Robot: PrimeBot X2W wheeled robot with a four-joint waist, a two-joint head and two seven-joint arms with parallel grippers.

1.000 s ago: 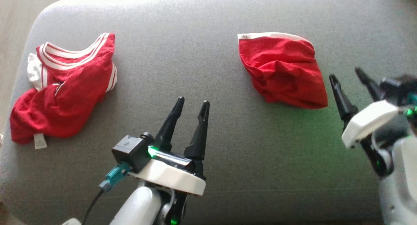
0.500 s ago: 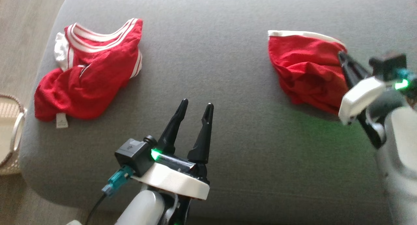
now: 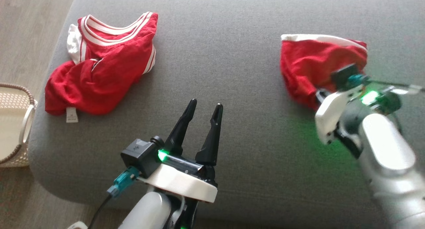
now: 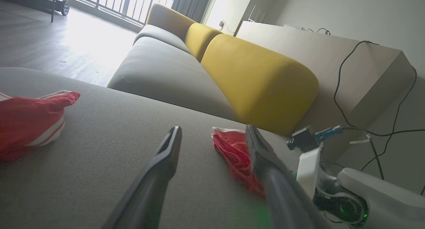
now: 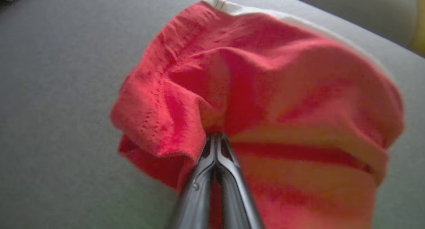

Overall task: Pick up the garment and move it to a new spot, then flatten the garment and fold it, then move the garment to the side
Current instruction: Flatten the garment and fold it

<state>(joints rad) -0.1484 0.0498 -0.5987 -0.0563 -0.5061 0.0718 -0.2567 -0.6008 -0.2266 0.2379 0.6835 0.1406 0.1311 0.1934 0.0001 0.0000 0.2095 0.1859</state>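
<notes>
A crumpled red garment [image 3: 310, 61] with a white band along its far edge lies on the right of the grey cushion [image 3: 232, 49]. My right gripper [image 5: 216, 136] is shut, its fingers pinching a fold in the middle of the garment [image 5: 265, 73]; in the head view its wrist covers the garment's near right part. My left gripper [image 3: 204, 106] stands open over bare cushion near the front edge, holding nothing. In the left wrist view the garment [image 4: 232, 146] shows between the open left fingers [image 4: 169, 149], well beyond them.
A second red garment [image 3: 99, 76] with white stripes lies crumpled at the cushion's left end [image 4: 26, 122]. A woven basket [image 3: 13, 122] stands on the floor left of the cushion. A yellow backrest [image 4: 259, 76] and loose cables [image 4: 345, 89] lie beyond.
My right gripper moved from beside the right garment onto it and shut on a fold, bunching the cloth. The head camera shifted. The left gripper stayed open and still.
</notes>
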